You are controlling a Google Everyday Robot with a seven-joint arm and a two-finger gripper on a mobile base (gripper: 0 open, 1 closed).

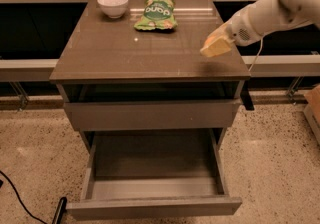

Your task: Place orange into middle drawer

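Observation:
The orange is partly hidden between my gripper's fingers. The middle drawer [152, 188] is pulled out low at the front of the cabinet, with a pale grey floor and nothing inside. My gripper [216, 46], pale yellow at its tip, hangs on the white arm [265, 13] just above the right edge of the cabinet top [125, 53], well above and to the right of the open drawer.
A white bowl [113, 4] and a green snack bag [156, 14] lie at the back of the cabinet top. A closed drawer front [150, 114] sits above the open one. A black cable [20, 200] runs across the speckled floor at the lower left.

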